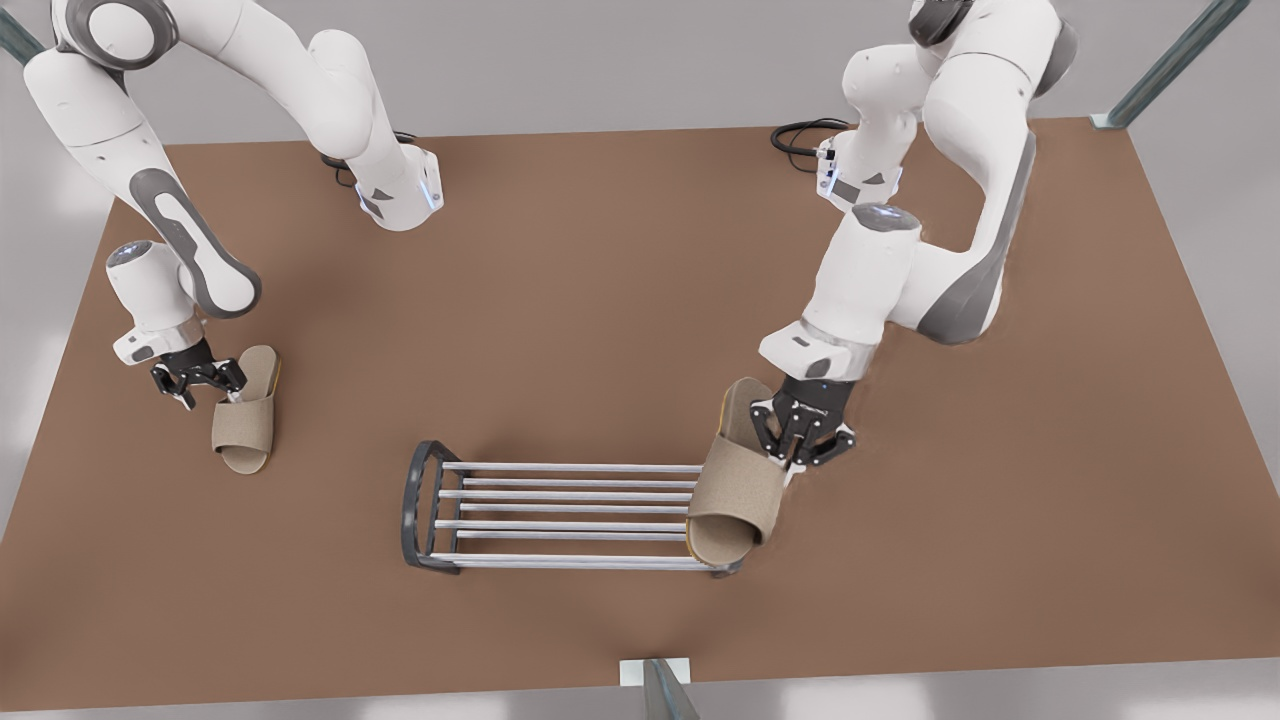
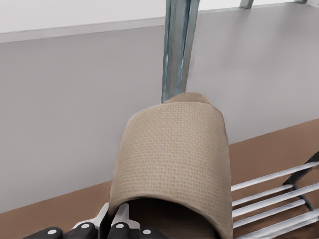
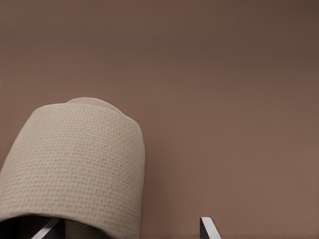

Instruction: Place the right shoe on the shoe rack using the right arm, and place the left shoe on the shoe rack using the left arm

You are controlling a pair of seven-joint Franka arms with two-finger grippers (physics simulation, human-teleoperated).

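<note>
The shoe rack (image 1: 570, 467), silver rods between dark end frames, stands on the brown table near the front. My left gripper (image 1: 800, 440) is at the front view's right, shut on the side edge of the left shoe (image 1: 735, 490). This beige slipper hangs tilted over the rack's end on that side, toe down. The left wrist view shows the left shoe (image 2: 172, 159) ahead of the left gripper (image 2: 115, 219), with the rack's rods (image 2: 269, 181) beside it. The right shoe (image 1: 248, 415) lies flat at the front view's left. My right gripper (image 1: 200, 380) is open, its fingers (image 3: 207, 226) straddling the right shoe's (image 3: 75, 164) strap side.
A metal post (image 1: 660, 690) rises at the table's front edge just in front of the rack, seen too as the post (image 2: 177, 50). Black cables (image 1: 800, 135) lie near the arm base at the back. Bare brown table (image 1: 600, 300) spreads between the arms.
</note>
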